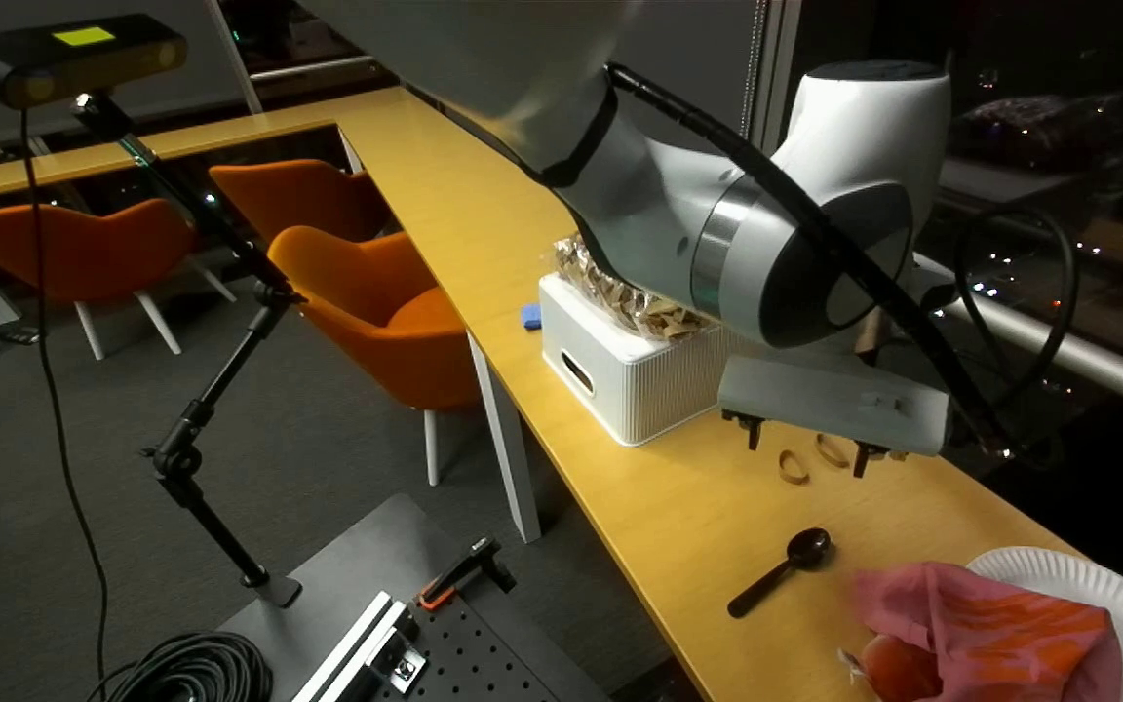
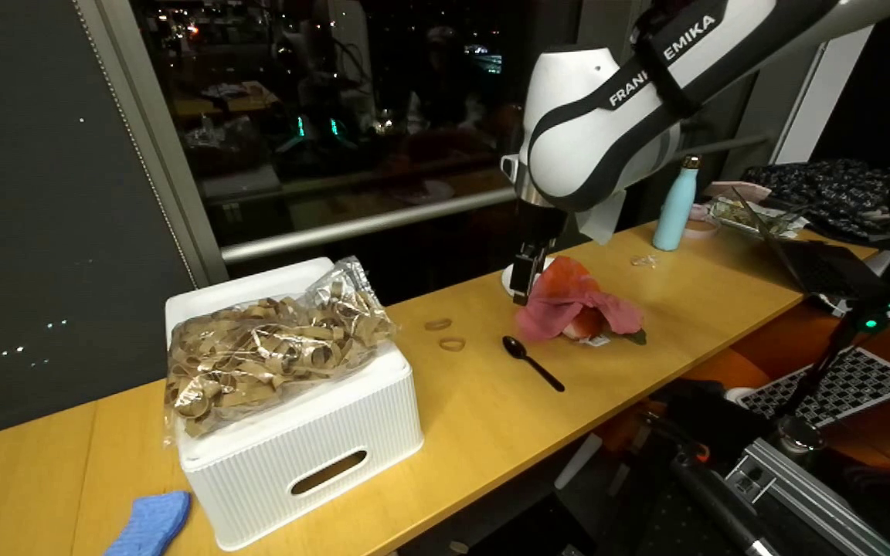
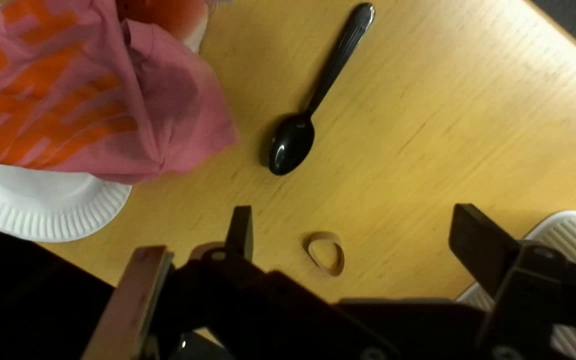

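Tan rubber-looking loop [image 3: 339, 257] has only the flat yellow wooden surface [image 3: 418, 165] for support — the fingers [image 3: 480, 247] stand wide, holding nothing — with a black plastic spoon [image 3: 298, 131] at wrist-view twelve o'clock.

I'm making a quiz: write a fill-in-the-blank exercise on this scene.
The pink-and-orange cloth partly covers a round paper plate coloured ____.
The black plastic spoon lies with its bowl, not its ____, nearer the tan ring-shaped band.
The black two-fingered hand stands ____, not shut.

Missing words: white; handle; open.
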You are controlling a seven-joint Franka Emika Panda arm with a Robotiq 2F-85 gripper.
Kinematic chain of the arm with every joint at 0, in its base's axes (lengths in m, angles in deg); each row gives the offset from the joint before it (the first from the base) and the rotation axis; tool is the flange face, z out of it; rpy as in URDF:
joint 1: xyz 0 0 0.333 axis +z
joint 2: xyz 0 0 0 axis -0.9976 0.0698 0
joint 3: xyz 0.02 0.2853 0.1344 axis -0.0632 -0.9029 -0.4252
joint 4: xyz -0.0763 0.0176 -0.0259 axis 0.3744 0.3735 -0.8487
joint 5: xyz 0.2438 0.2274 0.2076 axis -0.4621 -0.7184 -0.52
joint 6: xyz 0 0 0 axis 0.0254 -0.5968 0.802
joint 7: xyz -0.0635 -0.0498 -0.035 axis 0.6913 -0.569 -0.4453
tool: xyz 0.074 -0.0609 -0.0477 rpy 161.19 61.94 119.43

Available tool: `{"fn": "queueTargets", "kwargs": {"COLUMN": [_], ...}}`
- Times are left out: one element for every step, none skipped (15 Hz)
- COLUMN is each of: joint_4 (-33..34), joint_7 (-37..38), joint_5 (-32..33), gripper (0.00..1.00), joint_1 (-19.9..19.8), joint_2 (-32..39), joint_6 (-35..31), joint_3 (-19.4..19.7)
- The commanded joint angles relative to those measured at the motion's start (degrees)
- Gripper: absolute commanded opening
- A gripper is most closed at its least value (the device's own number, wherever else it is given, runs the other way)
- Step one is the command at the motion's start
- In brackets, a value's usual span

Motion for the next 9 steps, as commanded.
{"fn": "queueTargets", "kwargs": {"joint_4": [10.51, 12.94, 15.38, 17.18, 18.62, 19.56, 20.12, 20.36, 20.48], "joint_7": [-3.79, -4.35, -5.46, -7.04, -8.33, -9.26, -9.84, -10.5, -10.97], "joint_5": [1.45, 2.0, 2.1, 1.79, 1.65, 1.94, 2.34, 2.63, 2.49], "gripper": [1.0, 1.0, 1.0, 1.0, 1.0, 1.0, 1.0, 1.0, 1.0], "joint_1": [0.26, 0.34, 0.34, 0.18, 0.08, 0.2, 0.45, 0.73, 0.87], "joint_2": [6.43, 8.01, 9.71, 11.23, 12.73, 13.98, 15.01, 15.89, 16.69], "joint_6": [11.27, 13.2, 14.76, 15.26, 15.13, 14.48, 13.58, 12.59, 11.12], "joint_3": [-0.28, -0.22, -0.47, -0.97, -1.37, -1.71, -1.92, -2.27, -2.72]}}
